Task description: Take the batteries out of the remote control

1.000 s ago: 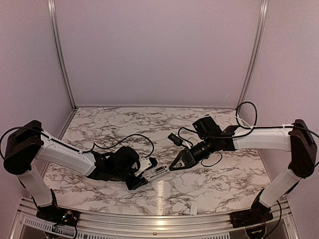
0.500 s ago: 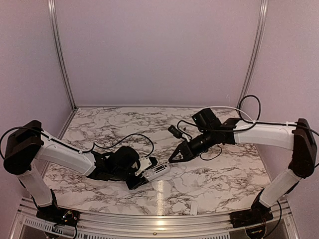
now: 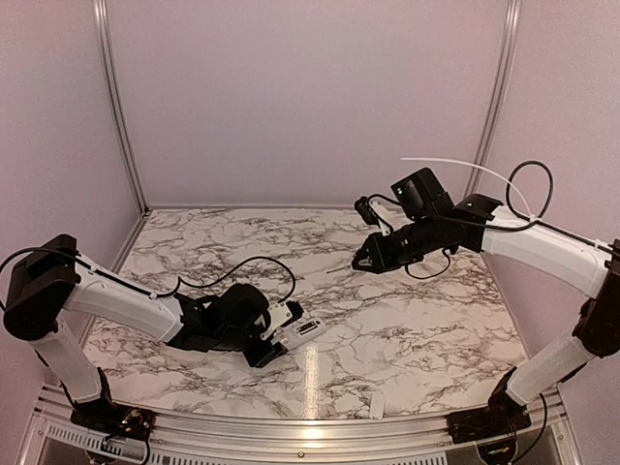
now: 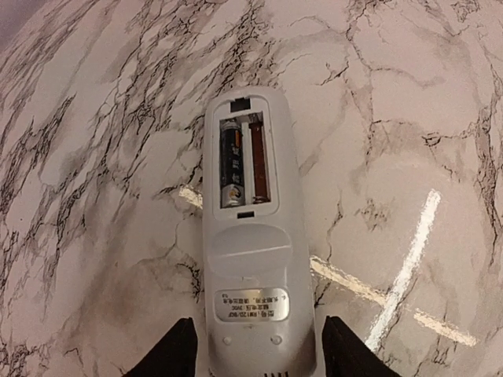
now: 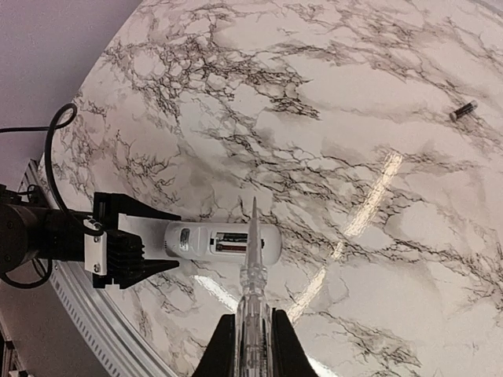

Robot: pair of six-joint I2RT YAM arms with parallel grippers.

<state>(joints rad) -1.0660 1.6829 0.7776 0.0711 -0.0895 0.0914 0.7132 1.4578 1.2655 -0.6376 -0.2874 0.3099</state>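
Observation:
The white remote control point(image 4: 251, 259) lies back up on the marble table with its compartment open. One dark battery point(image 4: 230, 161) sits in the left slot, and the slot beside it looks bare. My left gripper point(image 4: 258, 322) is open and straddles the remote's near end, with a small gap on each side. Another battery point(image 5: 464, 111) lies loose on the table far from the remote point(image 5: 224, 242). My right gripper point(image 5: 252, 316) is shut on a thin pale stick point(image 5: 253, 259). It hangs high above the table point(image 3: 417, 320), its tip clear of the remote.
A small flat white plastic piece point(image 3: 376, 407) lies by the table's near edge. The left arm's black cable point(image 3: 262, 266) loops over the table behind the remote point(image 3: 300, 332). Pale walls with metal rails enclose the back and sides.
My right arm has lifted and drawn back to the right, taking the stick away from the remote. The left jaws have opened a little round the remote.

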